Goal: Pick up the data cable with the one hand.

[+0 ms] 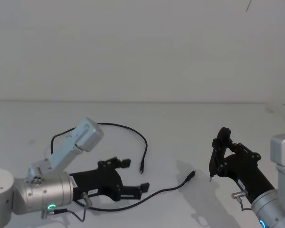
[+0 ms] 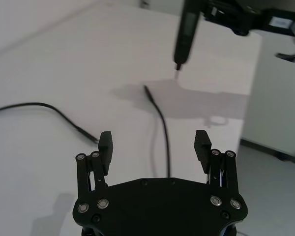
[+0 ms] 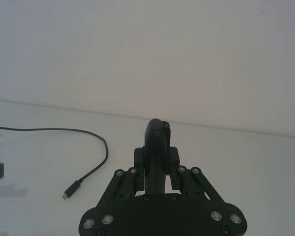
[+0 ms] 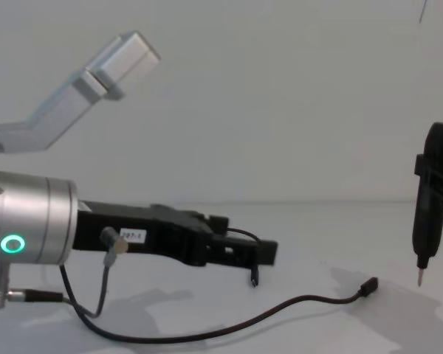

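The data cable (image 1: 133,203) is long, thin and black, and lies looped on the white table. One plug (image 1: 191,175) points toward the right arm. The other plug (image 1: 142,168) lies just beyond my left gripper. My left gripper (image 1: 134,175) is open, low over the table. In the left wrist view the cable (image 2: 165,142) runs on the table between the fingers (image 2: 105,143) of this gripper (image 2: 154,145), apart from them. My right gripper (image 1: 222,145) is shut on a slim black pen-shaped tool (image 4: 428,214), whose tip hovers above the table near the cable's plug (image 4: 369,286).
The white table (image 1: 180,123) runs back to a plain white wall. In the left wrist view the table's edge (image 2: 250,98) drops off beside the right arm. A short grey wire (image 1: 80,209) hangs from the left wrist.
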